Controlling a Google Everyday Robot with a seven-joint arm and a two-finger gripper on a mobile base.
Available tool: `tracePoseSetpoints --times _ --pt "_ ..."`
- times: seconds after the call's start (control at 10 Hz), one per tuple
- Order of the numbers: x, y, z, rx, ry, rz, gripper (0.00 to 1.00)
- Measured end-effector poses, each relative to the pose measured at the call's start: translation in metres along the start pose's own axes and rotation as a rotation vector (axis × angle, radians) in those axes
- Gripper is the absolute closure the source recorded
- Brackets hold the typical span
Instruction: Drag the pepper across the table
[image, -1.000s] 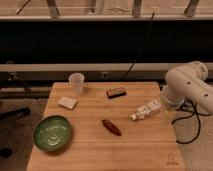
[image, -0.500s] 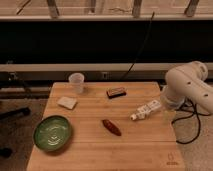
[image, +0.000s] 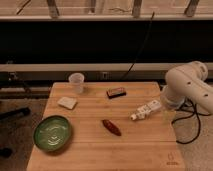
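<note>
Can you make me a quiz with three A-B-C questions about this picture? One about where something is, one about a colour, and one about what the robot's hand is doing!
1. Where is the small dark red-brown pointy pepper on the light wooden plank table?
A) on the floor
B) near the table's middle
C) hanging off the left edge

2. What colour is the round shiny bowl?
A) green
B) blue
C) yellow

3. What is the robot's white two-finger gripper doing?
A) squeezing the pepper
B) open, holding nothing, to the right of the pepper
C) lying on top of the pepper

Answers: 1 B, bare wood shows all around it. 2 A, the bowl is green all over. 3 B, a strip of table shows between gripper and pepper.
</note>
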Motion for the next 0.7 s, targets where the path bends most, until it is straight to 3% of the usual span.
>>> tracePoseSetpoints --times 0.7 --pt "-0.01 0.001 0.004 0.001 0.002 -0.001 0.2"
